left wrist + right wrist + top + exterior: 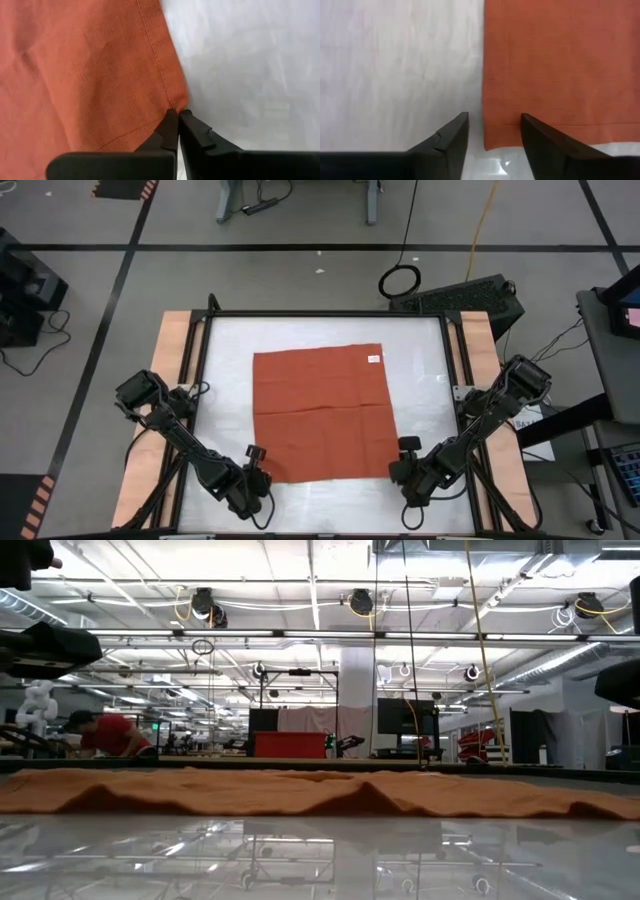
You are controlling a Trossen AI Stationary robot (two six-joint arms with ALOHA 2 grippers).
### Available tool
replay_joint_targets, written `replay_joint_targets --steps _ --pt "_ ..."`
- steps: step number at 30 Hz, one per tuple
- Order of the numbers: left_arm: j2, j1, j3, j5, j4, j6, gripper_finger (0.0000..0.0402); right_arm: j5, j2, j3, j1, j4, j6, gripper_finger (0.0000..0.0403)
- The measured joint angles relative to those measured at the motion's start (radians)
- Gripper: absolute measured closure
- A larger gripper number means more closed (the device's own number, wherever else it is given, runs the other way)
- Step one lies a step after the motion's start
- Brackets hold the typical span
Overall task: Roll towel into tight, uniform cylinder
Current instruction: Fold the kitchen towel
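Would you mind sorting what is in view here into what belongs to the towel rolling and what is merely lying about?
Belongs to the job:
- towel, spread flat
- left gripper, shut on the towel's near corner
- right gripper, open at the other near corner
- table

Just lying about:
- cable loop on the floor
- person far behind

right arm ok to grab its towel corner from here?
Probably yes. The right tool stands open astride the towel corner edge, bare table beside it, nothing between. The left tool is shut at the other near corner.
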Motion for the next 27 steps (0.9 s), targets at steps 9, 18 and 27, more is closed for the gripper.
replay_joint_targets --steps 9,18,27 --pt "0.005 -0.009 0.064 -0.009 -0.112 0.001 0.0393 -0.008 0.003 0.01 0.0 0.028 -0.065 0.0392" --pt "0.006 -0.045 0.22 -0.079 -0.427 -0.049 0.0393 0.004 0.006 0.218 0.02 -0.183 -0.081 0.0401" --pt "0.004 -0.103 0.435 -0.225 -0.575 -0.056 0.0393 0.025 0.005 0.47 0.066 -0.373 -0.087 0.0402"
